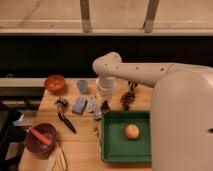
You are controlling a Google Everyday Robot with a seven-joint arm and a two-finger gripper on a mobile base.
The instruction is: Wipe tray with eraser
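The clenched pincer (105,104) hangs over the far-left corner of the large green rectangular plastic tray (115,148), which holds a round orange object (132,131).

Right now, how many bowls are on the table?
2: an orange bowl at back left, a purple bowl at front left. The end effector hangs by the tray's far-left corner. The arm may hide others.

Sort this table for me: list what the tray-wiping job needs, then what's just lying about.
Job:
- green tray
- eraser, a small dark block apparently pinched in the shut end effector, just beyond the tray's far-left corner

Lying about:
- orange round item in the tray
- blue-grey pad
- black long-handled tool
- orange bowl
- purple bowl
- cup
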